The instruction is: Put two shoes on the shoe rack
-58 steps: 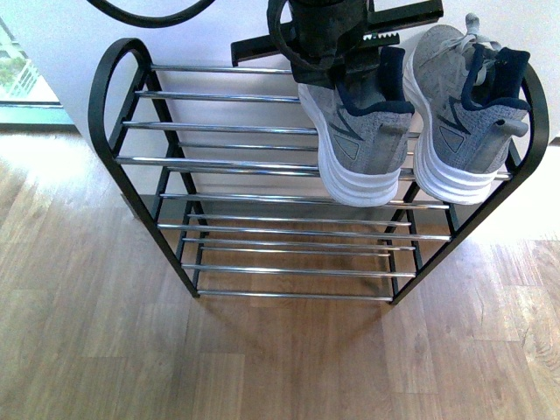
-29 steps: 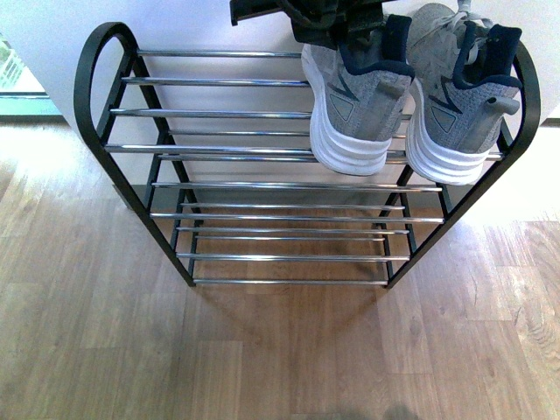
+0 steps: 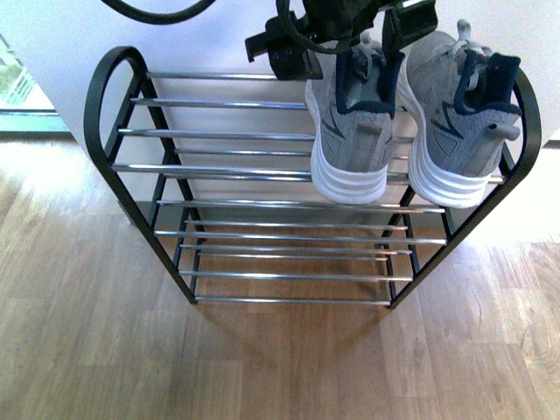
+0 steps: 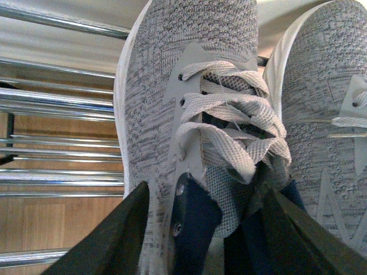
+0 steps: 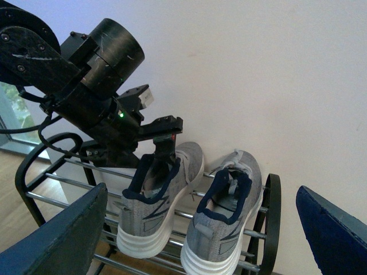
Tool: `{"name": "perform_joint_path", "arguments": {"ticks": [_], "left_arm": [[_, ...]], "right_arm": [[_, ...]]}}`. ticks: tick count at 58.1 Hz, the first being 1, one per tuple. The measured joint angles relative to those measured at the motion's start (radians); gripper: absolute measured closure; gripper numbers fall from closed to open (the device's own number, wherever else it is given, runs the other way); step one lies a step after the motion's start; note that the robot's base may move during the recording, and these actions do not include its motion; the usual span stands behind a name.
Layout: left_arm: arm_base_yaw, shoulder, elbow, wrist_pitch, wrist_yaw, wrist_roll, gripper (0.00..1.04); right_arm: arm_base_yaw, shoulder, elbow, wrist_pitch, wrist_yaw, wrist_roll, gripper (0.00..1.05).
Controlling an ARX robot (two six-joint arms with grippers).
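On top tier of black chrome-barred shoe rack (image 3: pixel 112 96): both grey knit white-soled sneakers (image 3: pixel 350 144) seated. Left gripper (image 4: pixel 203 235) released, astride one; right gripper (image 5: pixel 195 229) agape, empty. Retreat probably all that's left.

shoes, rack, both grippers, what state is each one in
left shoe, resting on top tier, heel toward the robot
right shoe, resting on top tier beside it
shoe rack, standing upright
left gripper, at left shoe's collar, grip unclear
right gripper, open, holding nothing
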Motion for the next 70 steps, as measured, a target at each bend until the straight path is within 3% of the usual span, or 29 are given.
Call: {"name": "perform_joint_path", "arguments": {"ticks": [7, 20, 30, 35, 37, 38, 40, 44, 49, 65, 70], "left_arm": [[0.001, -0.060, -0.056, 0.027, 0.004, -0.038, 0.08], [-0.014, -0.223, -0.196, 0.088, -0.074, -0.046, 0.09], [0.011, -0.390, -0.377, 0.117, -0.240, -0.033, 0.09], [0.063, -0.476, -0.486, 0.145, -0.396, 0.005, 0.10], [0.077, -0.499, -0.563, 0.290, -0.480, 0.080, 0.15], [0.085, -0.516, -0.626, 0.464, -0.550, 0.144, 0.20], [0.100, -0.548, -0.730, 0.666, -0.591, 0.258, 0.26], [0.134, -0.632, -0.961, 1.030, -0.575, 0.435, 0.40], [0.193, -0.771, -1.204, 1.307, -0.515, 0.571, 0.57], [0.354, -1.028, -1.568, 1.402, -0.369, 0.640, 1.03], [0.398, -1.105, -1.641, 1.402, -0.327, 0.646, 1.03]], "right_arm": [[0.000, 0.000, 0.000, 0.000, 0.000, 0.000, 0.09], [0.000, 0.000, 0.000, 0.000, 0.000, 0.000, 0.09], [0.000, 0.000, 0.000, 0.000, 0.000, 0.000, 0.09], [0.000, 0.000, 0.000, 0.000, 0.000, 0.000, 0.09], [0.000, 0.000, 0.000, 0.000, 0.000, 0.000, 0.09], [0.000, 0.000, 0.000, 0.000, -0.001, 0.000, 0.09], [0.000, 0.000, 0.000, 0.000, -0.001, 0.000, 0.09], [0.000, 0.000, 0.000, 0.000, 0.001, 0.000, 0.09], [0.000, 0.000, 0.000, 0.000, 0.000, 0.000, 0.09], [0.000, 0.000, 0.000, 0.000, 0.000, 0.000, 0.09], [0.000, 0.000, 0.000, 0.000, 0.000, 0.000, 0.09]]}}
